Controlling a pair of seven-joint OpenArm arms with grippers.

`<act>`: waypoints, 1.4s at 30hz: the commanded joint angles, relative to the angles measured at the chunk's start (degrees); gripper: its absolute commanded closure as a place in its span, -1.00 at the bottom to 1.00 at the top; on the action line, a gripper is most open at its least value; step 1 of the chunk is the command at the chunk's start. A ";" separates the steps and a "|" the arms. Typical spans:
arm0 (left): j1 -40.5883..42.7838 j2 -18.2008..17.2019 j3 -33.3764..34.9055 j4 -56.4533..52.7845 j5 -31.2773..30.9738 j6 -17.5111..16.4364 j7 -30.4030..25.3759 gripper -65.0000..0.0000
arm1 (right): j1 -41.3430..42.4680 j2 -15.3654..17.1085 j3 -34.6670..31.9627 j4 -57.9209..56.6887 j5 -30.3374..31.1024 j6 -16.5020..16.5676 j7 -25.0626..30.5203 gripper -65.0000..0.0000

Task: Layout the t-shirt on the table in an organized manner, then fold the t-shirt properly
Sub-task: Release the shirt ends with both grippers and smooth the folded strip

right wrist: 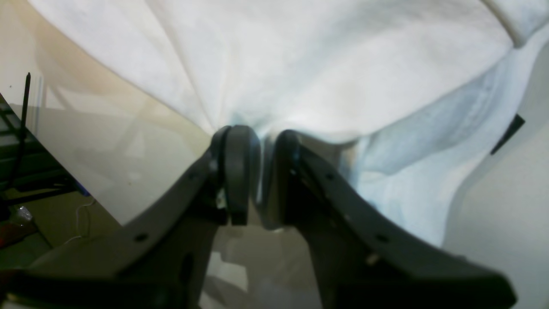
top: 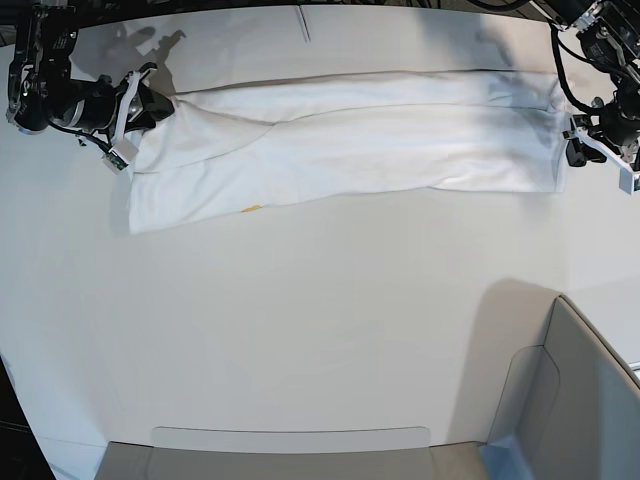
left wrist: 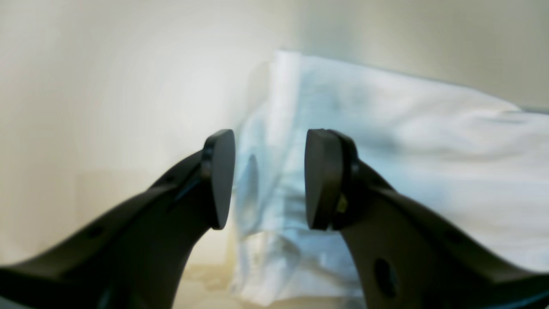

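Note:
The white t-shirt (top: 350, 140) lies as a long folded band across the far part of the white table (top: 300, 320), print side hidden except a small yellow speck (top: 252, 208). My right gripper (top: 155, 108), at the band's left end, is shut on a bunch of the shirt's cloth (right wrist: 300, 64), pinched between the pads (right wrist: 238, 171). My left gripper (top: 575, 150) is open at the band's right end. In the left wrist view it (left wrist: 270, 180) is open, with the shirt's edge (left wrist: 386, 141) just beyond the fingertips, not held.
Grey-white bin walls stand at the near right corner (top: 590, 400) and along the near edge (top: 290, 440). The right wrist view shows the table's edge, with floor and cables beyond it (right wrist: 25, 171). A small dark patch (right wrist: 508, 133) lies beside the shirt.

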 commanded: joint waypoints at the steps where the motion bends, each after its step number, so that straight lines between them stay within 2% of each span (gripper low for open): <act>1: -0.11 -1.51 -0.06 -0.56 -0.47 -0.08 -0.38 0.16 | 0.33 0.94 0.34 0.67 0.98 0.80 0.67 0.64; 20: 2.53 -1.77 0.73 -2.49 -0.64 -0.08 -0.38 0.15 | -0.03 0.94 -1.33 0.67 0.98 0.80 0.67 0.64; 32: 3.93 -1.68 12.25 -4.34 -0.38 -0.08 -0.86 0.15 | 0.41 1.03 -2.39 0.67 0.98 0.80 0.67 0.64; 36: 3.41 -1.95 8.38 -12.25 -0.56 -0.08 -1.48 0.15 | 0.33 1.21 -2.13 0.67 0.98 0.80 0.67 0.64; 39: 3.41 -2.12 3.81 -12.43 -0.64 -0.08 -1.30 0.15 | 0.24 1.29 -2.04 0.67 0.98 0.80 0.67 0.64; 42: 3.41 -3.88 3.11 -12.43 -0.64 -0.08 -1.30 0.15 | 0.41 1.29 -2.13 0.67 0.98 0.80 0.67 0.64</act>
